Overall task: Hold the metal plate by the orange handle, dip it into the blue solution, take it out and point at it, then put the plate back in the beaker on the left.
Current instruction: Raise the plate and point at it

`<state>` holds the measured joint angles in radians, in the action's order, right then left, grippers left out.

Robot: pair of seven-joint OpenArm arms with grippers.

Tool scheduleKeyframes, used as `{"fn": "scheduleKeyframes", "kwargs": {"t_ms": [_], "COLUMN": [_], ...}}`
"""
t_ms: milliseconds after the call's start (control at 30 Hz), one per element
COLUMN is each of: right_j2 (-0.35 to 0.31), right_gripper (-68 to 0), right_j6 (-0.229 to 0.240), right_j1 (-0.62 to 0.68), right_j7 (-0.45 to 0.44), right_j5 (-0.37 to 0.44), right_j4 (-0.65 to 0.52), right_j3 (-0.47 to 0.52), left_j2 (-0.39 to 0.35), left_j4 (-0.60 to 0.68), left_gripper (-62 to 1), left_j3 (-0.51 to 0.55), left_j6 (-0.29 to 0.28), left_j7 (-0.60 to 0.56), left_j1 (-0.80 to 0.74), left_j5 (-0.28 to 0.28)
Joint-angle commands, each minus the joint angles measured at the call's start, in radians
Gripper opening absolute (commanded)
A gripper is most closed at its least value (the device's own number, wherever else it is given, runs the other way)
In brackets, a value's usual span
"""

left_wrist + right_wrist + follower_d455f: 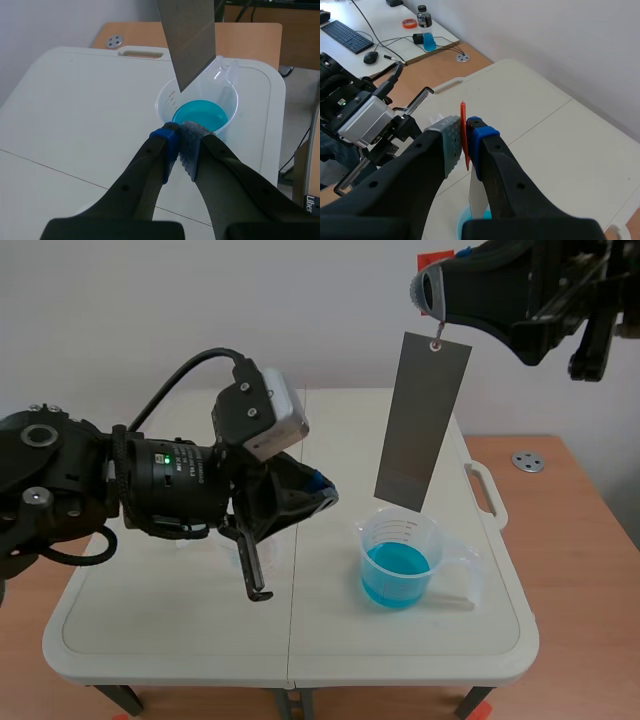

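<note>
Over the clear beaker (366, 540) of blue solution (397, 575), dangles grey metal plate (423, 420) by orange handle (463, 125) clamped in right gripper (465, 142), letting closed, empty left gripper (181, 142) point at it.

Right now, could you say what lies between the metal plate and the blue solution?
Nothing: in the scene view, the metal plate hangs above the blue solution.

Bright, even, diffuse light from overhead. Faint, soft-edged shadows fall on the white table (150, 630) beside the beaker (400, 560). The metal plate (420, 420) reads dull grey, darker toward its lower end.
</note>
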<state>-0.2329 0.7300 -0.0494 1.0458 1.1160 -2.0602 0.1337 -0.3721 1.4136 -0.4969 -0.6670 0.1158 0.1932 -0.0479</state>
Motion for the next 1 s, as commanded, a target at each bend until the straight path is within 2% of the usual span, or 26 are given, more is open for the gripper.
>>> {"fn": "scheduleKeyframes", "kwargs": {"t_ms": [0,100,300,833,967], "right_j2": [-0.008,-0.008,-0.008,-0.008,-0.008], "right_gripper": [-66.4,-66.4,-66.4,-66.4,-66.4], "right_j6": [0.0,0.0,0.0,0.0,0.0], "right_j1": [-0.012,-0.012,-0.012,-0.012,-0.012], "right_j7": [-0.015,-0.015,-0.015,-0.015,-0.016], "right_j5": [0.018,0.018,0.018,0.018,0.018], "right_j4": [-0.011,-0.011,-0.011,-0.011,-0.011], "right_j3": [0.006,0.006,0.006,0.006,0.006], "left_j2": [0.018,0.046,0.073,0.075,0.064], "left_j4": [-0.019,-0.055,-0.079,-0.079,-0.079], "left_gripper": [-58.2,-58.2,-58.2,-58.2,-58.2], "left_j3": [-0.01,-0.02,-0.02,-0.02,-0.018], "left_j6": [-0.001,-0.001,0.01,0.014,0.061], "left_j7": [-0.014,-0.015,-0.033,-0.043,-0.044], "left_j1": [0.018,0.029,0.043,0.042,0.037], "left_j5": [0.004,0.036,0.039,0.068,0.068]}}
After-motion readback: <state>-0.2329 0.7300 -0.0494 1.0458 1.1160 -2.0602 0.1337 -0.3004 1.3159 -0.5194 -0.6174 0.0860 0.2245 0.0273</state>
